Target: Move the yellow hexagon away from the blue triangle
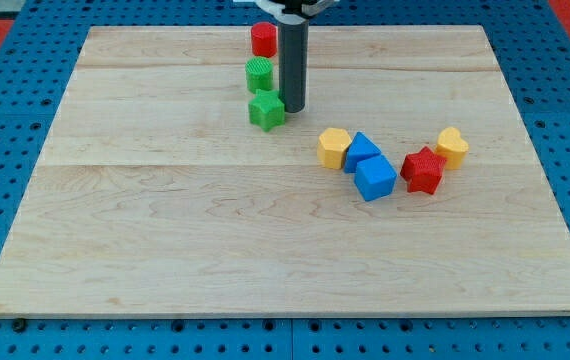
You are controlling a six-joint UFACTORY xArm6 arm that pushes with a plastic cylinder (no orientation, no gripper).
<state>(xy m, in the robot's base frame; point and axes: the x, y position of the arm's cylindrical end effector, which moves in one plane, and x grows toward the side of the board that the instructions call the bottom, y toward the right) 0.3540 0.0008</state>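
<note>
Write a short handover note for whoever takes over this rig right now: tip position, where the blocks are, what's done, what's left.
My tip rests on the board near the view's top, just right of the green star block, a short way from the job's blocks.
The yellow hexagon sits right against the blue triangle, on its left.
Done: nothing visible; the two are not separated.
Left: bring the tip down between or to the right of the hexagon, probably pushing it leftward onto bare board.

one camera, high front view, whole board [285,250]
</note>
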